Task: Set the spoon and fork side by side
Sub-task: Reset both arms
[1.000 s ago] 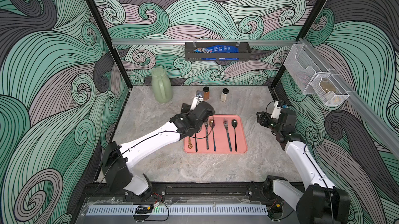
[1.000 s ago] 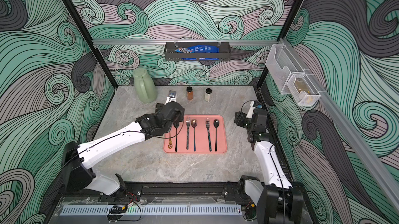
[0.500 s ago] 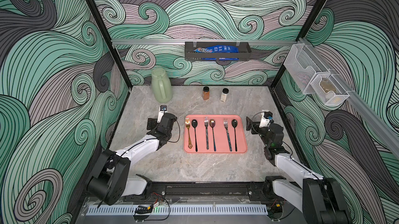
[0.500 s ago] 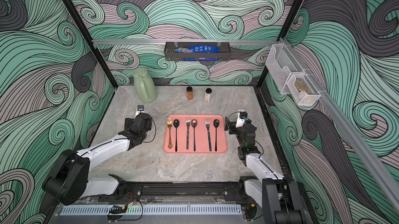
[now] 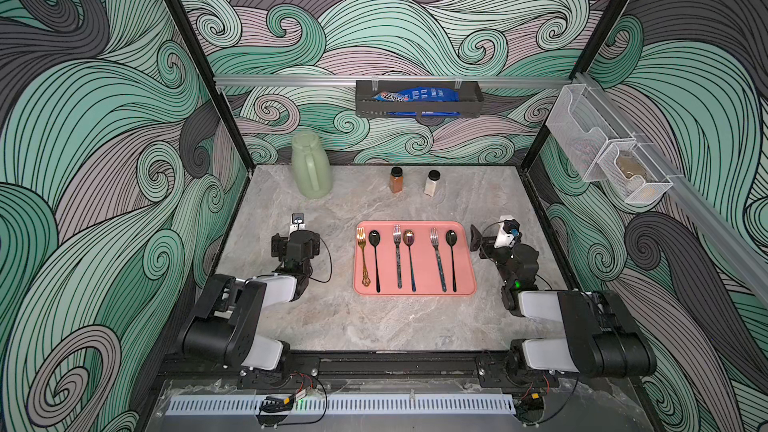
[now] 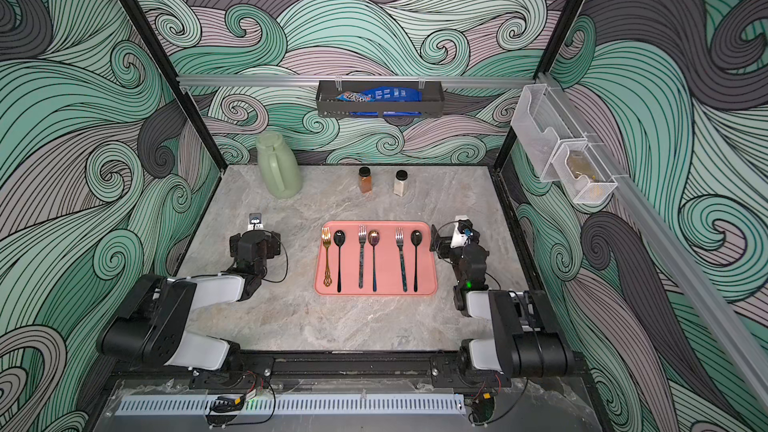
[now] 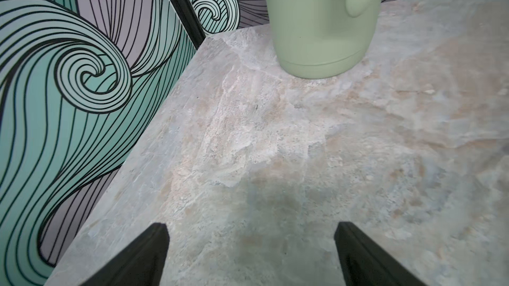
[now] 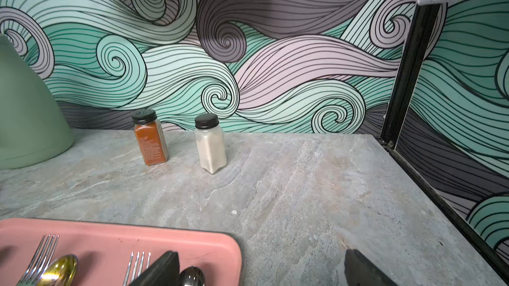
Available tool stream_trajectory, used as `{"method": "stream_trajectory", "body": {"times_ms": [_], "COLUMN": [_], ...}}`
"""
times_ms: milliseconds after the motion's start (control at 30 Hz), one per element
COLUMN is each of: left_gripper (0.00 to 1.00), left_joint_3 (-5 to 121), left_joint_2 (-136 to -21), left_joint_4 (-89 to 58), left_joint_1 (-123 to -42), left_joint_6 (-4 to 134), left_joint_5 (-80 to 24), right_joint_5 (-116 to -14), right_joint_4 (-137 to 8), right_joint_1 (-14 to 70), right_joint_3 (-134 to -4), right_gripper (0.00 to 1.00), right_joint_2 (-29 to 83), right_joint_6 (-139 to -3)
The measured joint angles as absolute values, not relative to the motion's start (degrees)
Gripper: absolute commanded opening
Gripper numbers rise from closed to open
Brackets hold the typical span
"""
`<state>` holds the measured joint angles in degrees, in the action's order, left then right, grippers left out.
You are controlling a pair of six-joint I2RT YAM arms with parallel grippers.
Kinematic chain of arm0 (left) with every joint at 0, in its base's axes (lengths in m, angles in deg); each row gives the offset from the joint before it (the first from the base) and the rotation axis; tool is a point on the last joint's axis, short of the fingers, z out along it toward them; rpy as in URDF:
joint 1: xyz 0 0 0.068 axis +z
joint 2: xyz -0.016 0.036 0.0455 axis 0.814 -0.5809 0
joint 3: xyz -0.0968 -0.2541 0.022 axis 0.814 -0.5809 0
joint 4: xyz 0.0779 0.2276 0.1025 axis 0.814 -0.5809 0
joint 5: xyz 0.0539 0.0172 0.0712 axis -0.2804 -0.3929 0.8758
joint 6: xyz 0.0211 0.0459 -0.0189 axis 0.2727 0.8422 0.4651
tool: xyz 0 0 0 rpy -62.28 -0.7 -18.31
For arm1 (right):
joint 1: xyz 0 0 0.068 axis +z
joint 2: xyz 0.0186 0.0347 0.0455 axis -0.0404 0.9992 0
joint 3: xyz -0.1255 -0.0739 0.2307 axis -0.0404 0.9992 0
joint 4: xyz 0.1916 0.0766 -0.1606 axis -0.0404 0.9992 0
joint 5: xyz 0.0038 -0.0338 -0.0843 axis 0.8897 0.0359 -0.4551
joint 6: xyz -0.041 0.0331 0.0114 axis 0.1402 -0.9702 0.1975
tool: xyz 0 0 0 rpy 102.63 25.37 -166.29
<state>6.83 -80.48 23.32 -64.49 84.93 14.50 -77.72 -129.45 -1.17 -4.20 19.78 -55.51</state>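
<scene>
Pink tray [image 5: 424,284], table centre, holds three pairs: gold fork [image 5: 363,259] beside black spoon [image 5: 375,263]; silver fork [image 5: 398,259] beside iridescent spoon [image 5: 411,261]; third fork [image 5: 438,261] beside second black spoon [image 5: 452,259]. Long axes parallel, front to back, heads toward back wall. Full row seen in both top views; right wrist view catches only tines and bowls, seemingly the right-hand pairs; left wrist view shows green jug [image 7: 316,23] instead. Left gripper [image 7: 252,229]: released, empty. Right gripper [image 8: 260,255]: spread wide, empty.

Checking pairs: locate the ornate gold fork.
In a top view the ornate gold fork lies at the pink rectangular tray's left end, beside a slim black spoon.
</scene>
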Motion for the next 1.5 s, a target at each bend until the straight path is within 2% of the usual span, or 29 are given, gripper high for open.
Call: {"method": "stream_trajectory", "body": {"times_ms": [133, 200, 533, 1167, 1400, 1500], "left_gripper": [0.98, 0.98, 0.99, 0.99, 0.99, 0.99], "left_joint_3": [6.83, 7.51, 7.55, 7.44, 3.27, 2.96], "left_joint_2": [-82.74, -82.89, -85.16, -85.49, -85.49, -85.51], "left_joint_4": [26.60, 26.27, 30.64, 33.33, 38.44, 39.47], "left_joint_1": [-62.26, -61.32, -59.16, -59.05, -59.05, -59.05], "left_joint_6": [85.24, 84.78, 84.21, 84.23, 84.25, 84.28], "left_joint_5": [10.61, 8.84, 3.07, 1.80, 1.78, 1.73], "right_joint_5": [-76.28, -75.45, -75.05, -74.99, -74.03, -73.96], "right_joint_4": [-138.72, -138.34, -140.31, -142.17, -152.38, -153.43], "right_joint_1": [-1.14, -1.03, -0.20, 0.30, 0.04, -0.14], "right_joint_3": [-3.75, -3.90, -4.77, -4.73, 4.45, 3.93], "right_gripper": [0.99, 0.99, 0.99, 0.99, 0.99, 0.99], "right_joint_2": [27.24, 29.01, 28.81, 29.01, 29.68, 30.10], "right_joint_6": [-55.51, -55.07, -53.65, -53.06, -53.04, -53.09]}}
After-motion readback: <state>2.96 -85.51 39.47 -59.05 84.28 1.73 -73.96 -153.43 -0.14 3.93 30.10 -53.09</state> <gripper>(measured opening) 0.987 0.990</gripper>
